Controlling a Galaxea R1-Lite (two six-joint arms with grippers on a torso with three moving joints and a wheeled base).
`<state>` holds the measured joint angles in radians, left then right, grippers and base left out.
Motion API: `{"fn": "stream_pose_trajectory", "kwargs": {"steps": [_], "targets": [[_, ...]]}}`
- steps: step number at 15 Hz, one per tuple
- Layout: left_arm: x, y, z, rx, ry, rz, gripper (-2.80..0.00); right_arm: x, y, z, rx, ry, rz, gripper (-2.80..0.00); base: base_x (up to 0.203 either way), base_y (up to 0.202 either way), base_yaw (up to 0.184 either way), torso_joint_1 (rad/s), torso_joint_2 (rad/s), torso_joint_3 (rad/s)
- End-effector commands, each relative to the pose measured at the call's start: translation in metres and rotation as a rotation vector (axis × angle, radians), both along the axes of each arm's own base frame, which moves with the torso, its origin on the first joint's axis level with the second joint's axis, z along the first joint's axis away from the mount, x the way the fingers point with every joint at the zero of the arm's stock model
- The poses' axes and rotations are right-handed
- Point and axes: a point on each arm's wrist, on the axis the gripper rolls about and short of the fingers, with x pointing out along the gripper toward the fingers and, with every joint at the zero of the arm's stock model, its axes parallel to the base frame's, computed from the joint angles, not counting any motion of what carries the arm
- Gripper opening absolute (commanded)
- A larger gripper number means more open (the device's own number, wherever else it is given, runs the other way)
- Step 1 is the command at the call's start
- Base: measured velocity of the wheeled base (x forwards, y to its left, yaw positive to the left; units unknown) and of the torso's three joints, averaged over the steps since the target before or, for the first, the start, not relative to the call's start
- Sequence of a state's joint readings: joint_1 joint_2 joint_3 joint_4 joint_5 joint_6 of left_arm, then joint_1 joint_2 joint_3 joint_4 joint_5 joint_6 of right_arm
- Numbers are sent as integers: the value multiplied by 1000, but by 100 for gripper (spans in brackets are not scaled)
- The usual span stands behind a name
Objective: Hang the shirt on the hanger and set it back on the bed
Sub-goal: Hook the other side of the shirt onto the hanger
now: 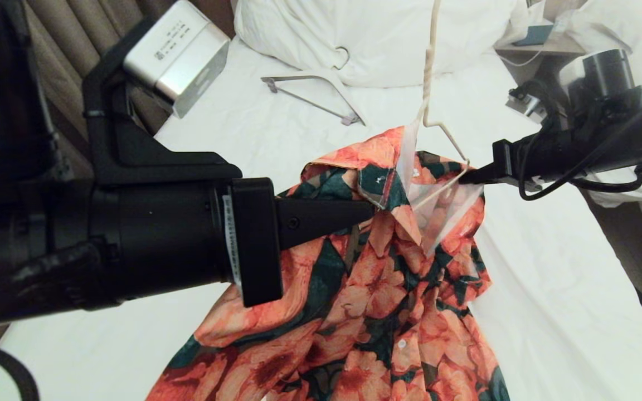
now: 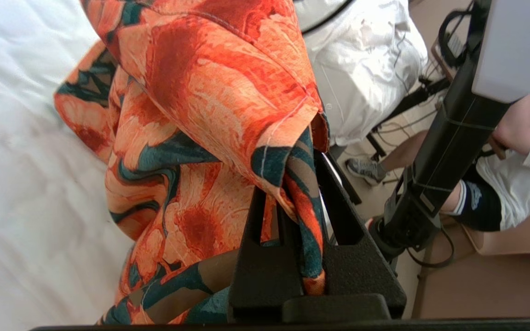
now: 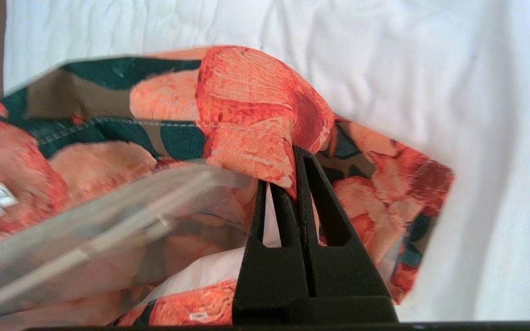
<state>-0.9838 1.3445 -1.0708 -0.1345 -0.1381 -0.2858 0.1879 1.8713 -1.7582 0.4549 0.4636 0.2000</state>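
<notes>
You had the bed (image 1: 549,267) spread white beneath everything, with the shirt (image 1: 365,312) lifted over its middle and its lower part trailing toward the near edge. Your left tool (image 1: 375,207) was clamped tight on a fold of the shirt's collar from the left. Your right tool (image 1: 463,178) was closed from the right on the shirt's shoulder where the hanger (image 1: 429,83) ran into the neck, its hook reaching far, toward the pillows (image 1: 377,39).

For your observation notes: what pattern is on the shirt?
Large orange-coral flowers with dark green leaves on the shirt, clearest in the head view.
</notes>
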Motion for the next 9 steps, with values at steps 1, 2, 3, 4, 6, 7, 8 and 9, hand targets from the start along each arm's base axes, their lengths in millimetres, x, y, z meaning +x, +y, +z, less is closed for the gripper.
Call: {"fn": "stream_pose_trajectory", "kwargs": {"steps": [1,2,3,4,6,7,8,9], "targets": [[3,-6,-5,19,14,-5,-280,-2,-4,4,4,-9,-10,-280,0,0,0,0,0,0],[3,-7,-6,22,18,-7,-280,-2,-6,5,4,-14,-16,-280,0,0,0,0,0,0],[2,-8,-7,26,20,-11,-280,-2,-9,7,5,-18,-23,-280,0,0,0,0,0,0],[2,-8,-7,27,19,-13,-280,-3,-10,8,5,-22,-25,-280,0,0,0,0,0,0],[2,-9,-8,27,18,-10,-280,-7,-12,12,5,-19,-29,-280,0,0,0,0,0,0],[3,-10,-8,28,20,-11,-280,-9,-12,14,6,-24,-28,-280,0,0,0,0,0,0],[3,-10,-9,32,22,-13,-280,-11,-12,17,7,-33,-27,-280,0,0,0,0,0,0],[2,-11,-9,32,22,-17,-280,-15,-12,22,10,-47,-25,-280,0,0,0,0,0,0]]}}
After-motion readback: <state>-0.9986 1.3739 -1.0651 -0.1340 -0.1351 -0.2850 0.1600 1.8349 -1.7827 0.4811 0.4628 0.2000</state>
